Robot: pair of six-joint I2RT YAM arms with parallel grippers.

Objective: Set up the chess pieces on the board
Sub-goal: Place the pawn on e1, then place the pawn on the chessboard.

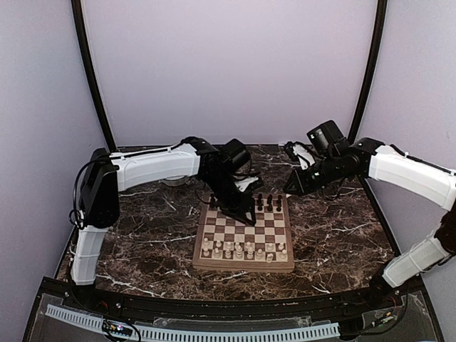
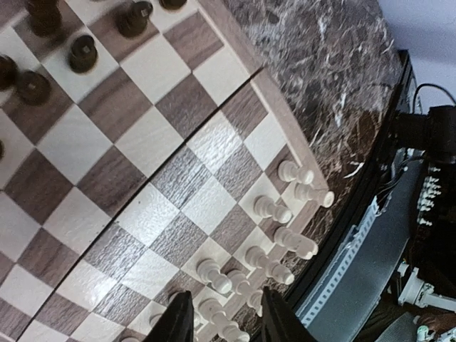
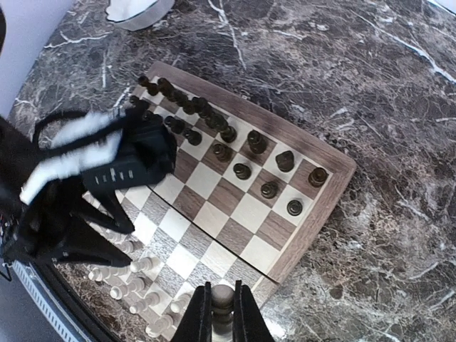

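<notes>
The board [image 1: 256,229] has light tan and dark brown checks with a brown border. Dark brown-black pieces [image 1: 265,203] stand at its far edge, cream-white pieces [image 1: 242,249] at its near edge. The table [image 1: 335,235] is dark brown marble with white veins. The held piece [image 3: 222,298] looks cream-white. The dish [image 3: 139,11] at the table's far edge is white.

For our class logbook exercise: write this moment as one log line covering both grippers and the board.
left gripper: open, empty, over board | right gripper: shut on cream-white piece, by board's far right corner
</notes>
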